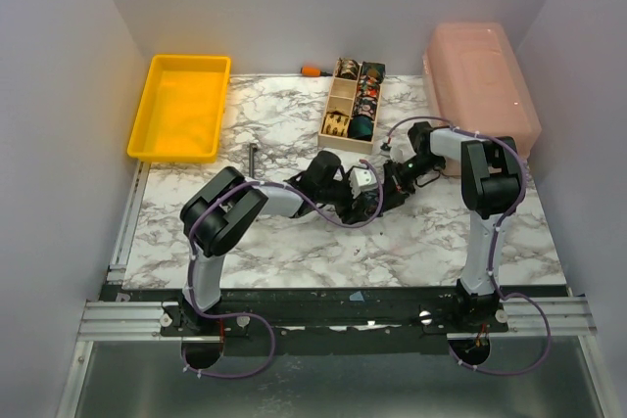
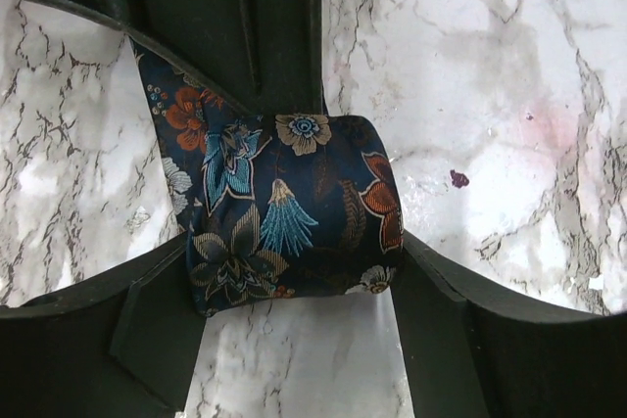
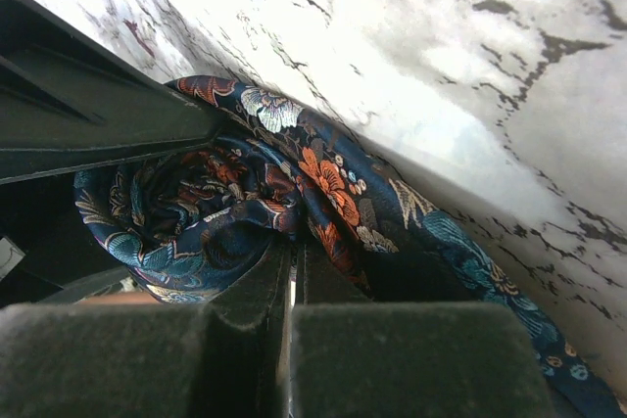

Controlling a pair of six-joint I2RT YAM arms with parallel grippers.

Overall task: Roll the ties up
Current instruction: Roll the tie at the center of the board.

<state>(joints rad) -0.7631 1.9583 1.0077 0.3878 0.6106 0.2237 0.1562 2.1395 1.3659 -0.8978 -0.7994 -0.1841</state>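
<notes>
A dark navy tie with orange, teal and cream flowers (image 2: 284, 212) lies rolled into a coil on the marble table (image 2: 490, 95). A loose strip runs off the coil to the upper left. My left gripper (image 2: 294, 266) stands open and wide, the coil sitting between its two fingertips. In the right wrist view the coil (image 3: 186, 212) lies to the left, and its tail (image 3: 460, 252) trails away to the right. My right gripper (image 3: 297, 247) is shut on a fold of the tie where the tail leaves the coil. Both grippers, left (image 1: 364, 195) and right (image 1: 390, 186), meet at mid-table.
A wooden box (image 1: 338, 105) with compartments holding rolled ties stands behind the grippers. A yellow tray (image 1: 181, 105) is at the back left, a pink lidded bin (image 1: 480, 80) at the back right. A dark metal tool (image 1: 253, 156) and an orange-handled screwdriver (image 1: 312, 70) lie on the table.
</notes>
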